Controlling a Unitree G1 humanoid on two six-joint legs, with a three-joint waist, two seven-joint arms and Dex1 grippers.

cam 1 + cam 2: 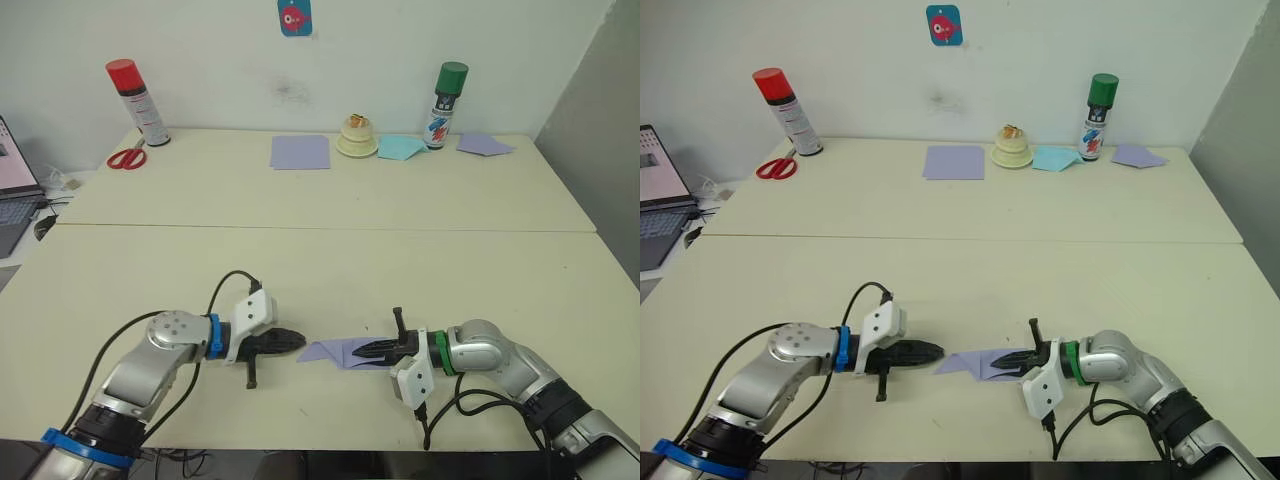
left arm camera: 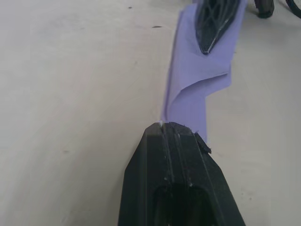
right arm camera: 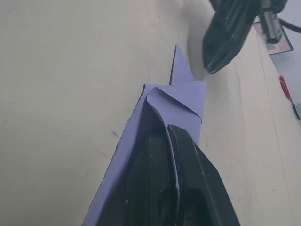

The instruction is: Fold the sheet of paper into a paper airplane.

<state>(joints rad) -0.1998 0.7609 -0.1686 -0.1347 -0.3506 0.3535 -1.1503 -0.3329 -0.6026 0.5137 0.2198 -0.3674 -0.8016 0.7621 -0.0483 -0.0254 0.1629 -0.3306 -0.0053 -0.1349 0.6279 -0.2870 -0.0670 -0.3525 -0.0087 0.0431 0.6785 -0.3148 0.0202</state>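
Note:
The sheet of paper [image 1: 335, 352], lavender and folded into a narrow pointed shape, lies flat on the table near the front edge, its point aimed to the left. My right gripper [image 1: 362, 349] is shut on its right part; the right wrist view has the folded layers [image 3: 178, 99] running out from the closed fingertips. My left gripper [image 1: 298, 342] is shut, with its tip right at the paper's point [image 2: 193, 80]. I cannot tell whether it touches the paper. Nothing sits between its fingers.
Along the table's back edge stand a red-capped spray can [image 1: 138, 100], red scissors [image 1: 126, 158], a flat lavender sheet [image 1: 299, 152], a small cream ornament [image 1: 357, 137], a pale blue paper piece [image 1: 400, 148], a green-capped can [image 1: 445, 105] and another lavender piece [image 1: 484, 144]. A laptop [image 1: 10, 190] is at far left.

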